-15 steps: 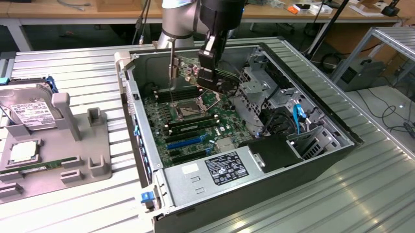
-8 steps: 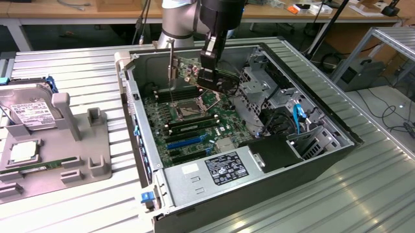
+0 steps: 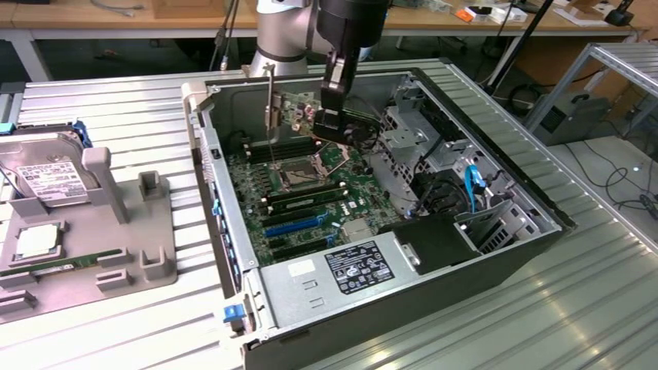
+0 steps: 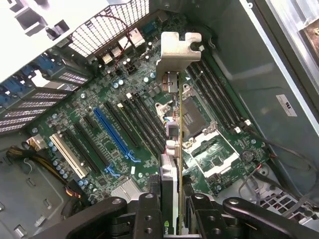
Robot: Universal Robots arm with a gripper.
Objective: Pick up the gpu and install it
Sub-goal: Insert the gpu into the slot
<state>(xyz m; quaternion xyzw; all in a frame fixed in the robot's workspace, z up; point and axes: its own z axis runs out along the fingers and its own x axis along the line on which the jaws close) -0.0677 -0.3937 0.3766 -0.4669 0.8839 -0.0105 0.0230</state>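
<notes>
The claw [image 4: 172,214] is clenched on the gpu [image 4: 168,172], which hangs edge-down over the motherboard [image 4: 114,154] by the processor socket [image 4: 199,124]; brought down off a slot's line, I'd say it could strike that socket.

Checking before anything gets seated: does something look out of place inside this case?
Yes. The gpu, gripped on edge by the end effector, hangs by the CPU socket, well off the blue slot where such cards likely go. The socket also looks bare, with no cooler on it.
</notes>
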